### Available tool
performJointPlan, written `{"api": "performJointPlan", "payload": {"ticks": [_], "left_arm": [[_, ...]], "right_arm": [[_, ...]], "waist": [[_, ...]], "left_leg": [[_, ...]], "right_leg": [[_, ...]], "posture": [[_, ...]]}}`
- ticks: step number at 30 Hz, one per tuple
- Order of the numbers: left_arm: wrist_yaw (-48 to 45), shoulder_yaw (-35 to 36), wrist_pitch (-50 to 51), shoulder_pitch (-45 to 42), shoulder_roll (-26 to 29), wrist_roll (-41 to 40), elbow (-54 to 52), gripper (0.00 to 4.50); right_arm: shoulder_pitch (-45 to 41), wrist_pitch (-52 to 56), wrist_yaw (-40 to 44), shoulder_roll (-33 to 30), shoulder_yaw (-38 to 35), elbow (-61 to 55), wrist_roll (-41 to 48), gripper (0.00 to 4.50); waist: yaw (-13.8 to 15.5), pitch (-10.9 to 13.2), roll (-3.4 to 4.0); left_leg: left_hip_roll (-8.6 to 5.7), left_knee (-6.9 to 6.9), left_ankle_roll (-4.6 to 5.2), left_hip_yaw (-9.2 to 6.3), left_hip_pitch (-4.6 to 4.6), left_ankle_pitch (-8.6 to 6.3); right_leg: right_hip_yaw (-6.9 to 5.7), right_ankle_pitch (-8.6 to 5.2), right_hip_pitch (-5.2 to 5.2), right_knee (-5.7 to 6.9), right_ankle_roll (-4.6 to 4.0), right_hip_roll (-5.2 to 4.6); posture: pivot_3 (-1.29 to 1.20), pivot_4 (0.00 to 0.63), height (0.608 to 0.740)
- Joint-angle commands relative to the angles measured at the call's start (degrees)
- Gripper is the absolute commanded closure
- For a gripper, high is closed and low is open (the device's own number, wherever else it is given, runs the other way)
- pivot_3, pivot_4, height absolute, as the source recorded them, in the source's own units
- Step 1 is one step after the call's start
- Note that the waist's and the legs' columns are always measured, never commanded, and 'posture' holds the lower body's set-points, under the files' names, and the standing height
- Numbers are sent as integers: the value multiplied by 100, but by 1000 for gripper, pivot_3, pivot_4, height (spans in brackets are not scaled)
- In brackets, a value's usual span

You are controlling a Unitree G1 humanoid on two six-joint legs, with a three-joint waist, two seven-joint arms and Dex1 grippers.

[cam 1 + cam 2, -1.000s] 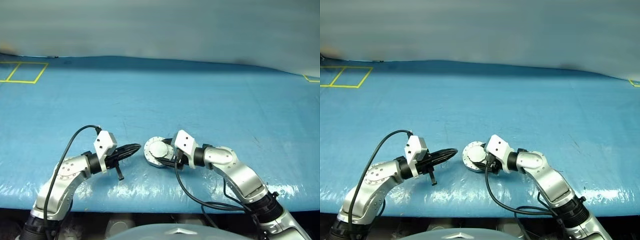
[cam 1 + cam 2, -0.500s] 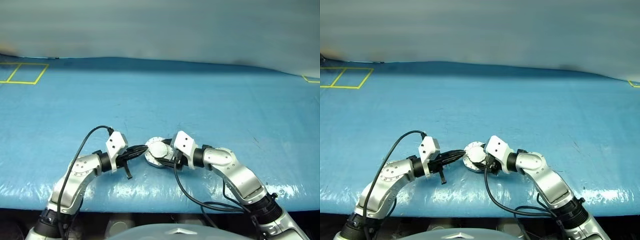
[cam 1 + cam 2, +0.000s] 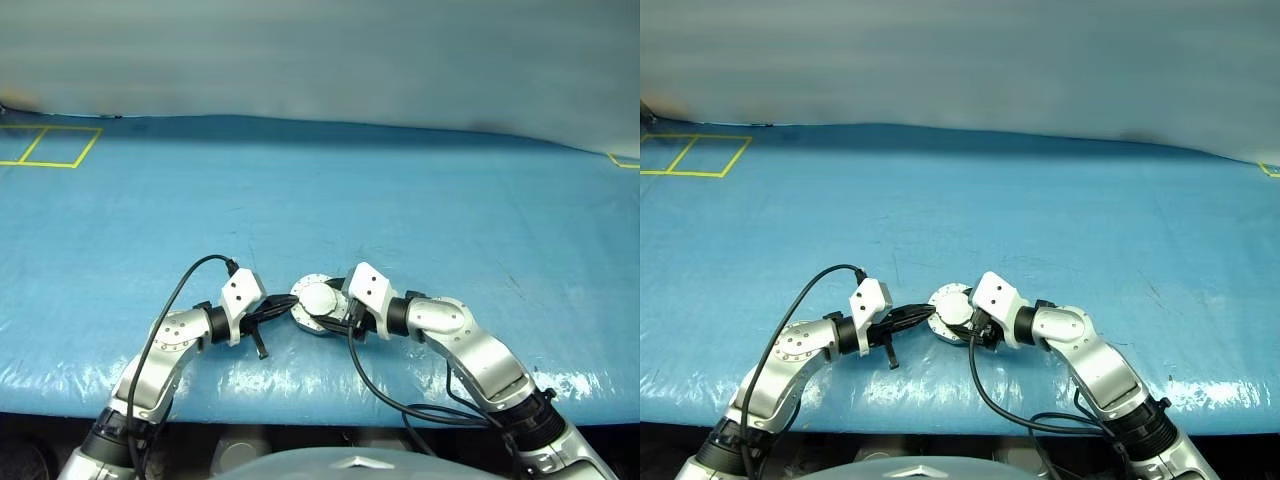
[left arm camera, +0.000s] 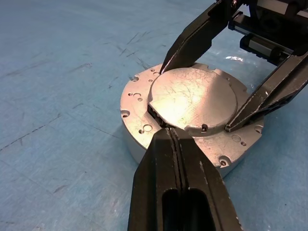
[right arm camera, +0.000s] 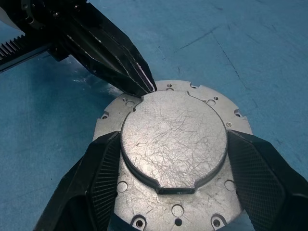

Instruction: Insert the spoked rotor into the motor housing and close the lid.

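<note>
Lid [image 5: 173,139] sits shut on the motor housing [image 4: 144,144], right hand [image 5: 173,159] clamping its raised disc steady while the closed left hand [image 4: 174,137] pokes the edge, probably seating it.

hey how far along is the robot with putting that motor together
Done, it seems: the round silver lid lies flat on the notched metal motor housing; no rotor in sight, presumably inside. In hand: the right gripper straddles the lid, and the shut left gripper touches its edge. Left: pressing it fully home, then letting go.
</note>
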Motion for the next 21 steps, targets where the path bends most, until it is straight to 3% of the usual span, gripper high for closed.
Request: {"api": "performJointPlan", "payload": {"ticks": [1, 2, 6, 16, 21], "left_arm": [[-26, -140, -69, -31, -38, 132, 162, 4500], [-25, -158, -118, -39, -51, 162, 218, 4500], [-66, -192, -319, -76, -92, 238, 437, 4500], [-97, -147, -623, -104, -154, 278, 753, 4500], [-147, -172, -645, -103, -89, 330, 769, 4500]], "right_arm": [[95, 170, -107, -67, 22, 210, -201, 1425], [105, 83, -119, -42, 20, 207, -210, 1425], [152, 101, -187, 229, -319, 112, 185, 140], [168, 500, -353, 815, -1789, -414, 1663, 140], [259, 1632, -799, 1143, -2801, -100, 2919, 140]], "waist": [[3, 0, 0], [8, 0, 0], [20, -1, 0], [48, 0, 2], [53, -1, 2]], "left_leg": [[0, -1, 0, 0, 0, 0], [0, -1, 0, 0, 0, 0], [-1, 0, 0, -1, 0, 0], [-2, -12, 1, -1, -38, 0], [-2, -19, 1, -4, -51, 0]], "right_leg": [[0, 0, 0, -1, 0, 0], [0, 0, 0, -2, 0, 0], [-1, 0, -2, -3, 0, -2], [-2, 1, -37, -7, 2, -1], [-4, 1, -49, -10, 1, -2]], "posture": [[0, 150, 740], [0, 150, 740], [0, 150, 740], [0, 150, 740], [0, 150, 740]]}}
